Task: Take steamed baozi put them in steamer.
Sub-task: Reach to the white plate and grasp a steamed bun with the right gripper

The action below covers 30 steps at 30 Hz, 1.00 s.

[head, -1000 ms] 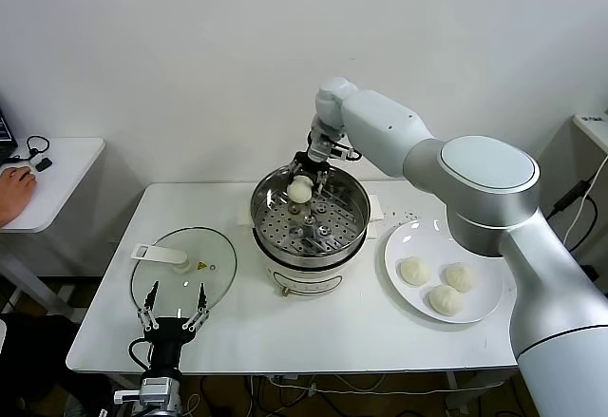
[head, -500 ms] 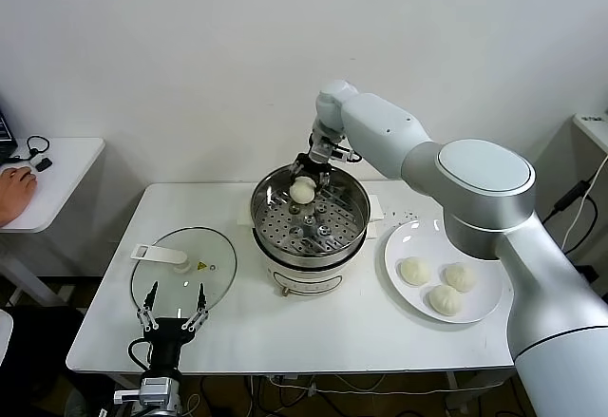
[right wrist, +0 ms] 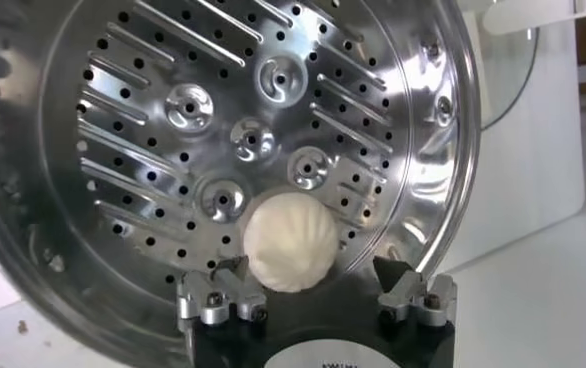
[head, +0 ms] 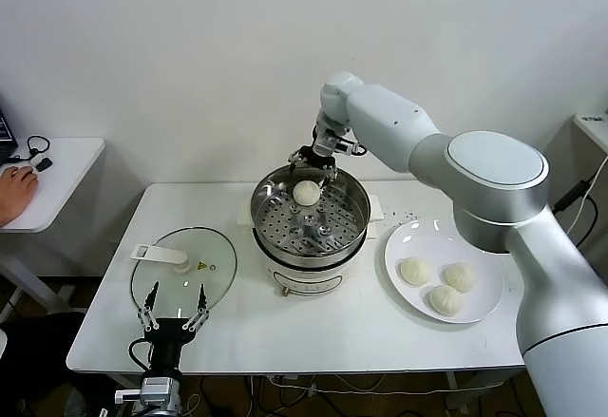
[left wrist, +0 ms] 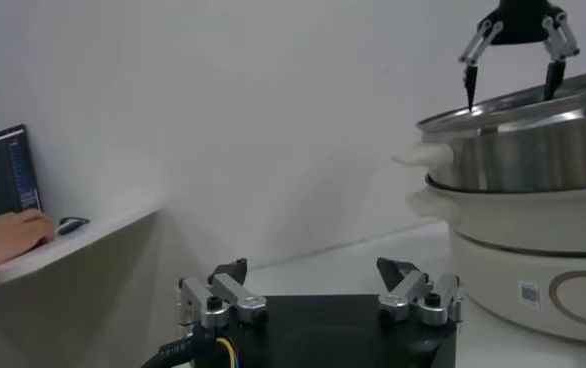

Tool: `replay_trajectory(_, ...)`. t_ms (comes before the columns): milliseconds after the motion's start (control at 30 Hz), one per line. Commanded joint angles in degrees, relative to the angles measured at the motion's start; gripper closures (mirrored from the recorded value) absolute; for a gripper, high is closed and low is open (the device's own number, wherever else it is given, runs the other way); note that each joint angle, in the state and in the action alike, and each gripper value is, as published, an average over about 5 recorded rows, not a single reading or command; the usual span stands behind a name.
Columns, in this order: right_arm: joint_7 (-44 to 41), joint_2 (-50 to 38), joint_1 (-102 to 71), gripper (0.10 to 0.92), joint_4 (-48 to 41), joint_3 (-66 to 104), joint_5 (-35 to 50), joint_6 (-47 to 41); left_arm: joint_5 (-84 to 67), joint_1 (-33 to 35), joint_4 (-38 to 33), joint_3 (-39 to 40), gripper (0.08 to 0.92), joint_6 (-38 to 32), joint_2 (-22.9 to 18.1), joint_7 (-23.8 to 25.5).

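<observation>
Right gripper (head: 313, 163): hangs above the far rim of the steamer (head: 269, 243), fingers spread wide and holding nothing; in the right wrist view the bun lies free between the fingertips (right wrist: 228, 268), so the release looks done.
Bun in the steamer (head: 306, 193): rests on the perforated tray near the far wall, leaving the middle and near side free for more, I judge.
Buns on the plate (head: 414, 271): three, close together on the white plate (head: 399, 239) just right of the steamer, within easy reach of the right arm.
Lid (head: 184, 265): glass, lying flat on the counter (head: 114, 322) to the steamer's left, off the pot so the tray is open from above.
Left gripper (head: 173, 318): parked low at the counter's near edge, fingers open, empty, clear of the working arm.
Progress: one of four buns in, by my count.
</observation>
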Motion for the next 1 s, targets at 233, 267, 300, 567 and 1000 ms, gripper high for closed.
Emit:
replay_trajectory(233,-0.96,-5.02,8.46,0.203,5.92,-11.19,12.11,2.81,0.13,0.4,-0.34,-0.09,0.177,0.1,-0.23,-0.05)
replay_trajectory(267,-1.22,-5.3,8.86,0.203,6.05,-11.65,12.46,2.81,0.11,0.44,-0.38,-0.11,0.177,0.12,-0.18,-0.05)
replay_trajectory(300,-1.47,-5.6,9.33,0.203,6.18,-12.16,12.8,2.81,0.1,0.45,-0.42,-0.13,0.177,0.14,-0.13,-0.05)
replay_trajectory(567,-1.85,-9.09,12.88,0.203,8.22,-18.02,17.69,2.81,-0.03,0.33,-0.28,-0.02,0.177,0.29,0.08,-0.04)
replay_trajectory(1000,-2.55,-16.29,16.92,0.203,15.2,-23.63,24.14,2.81,-0.04,0.27,-0.14,0.21,0.177,0.7,0.11,0.04)
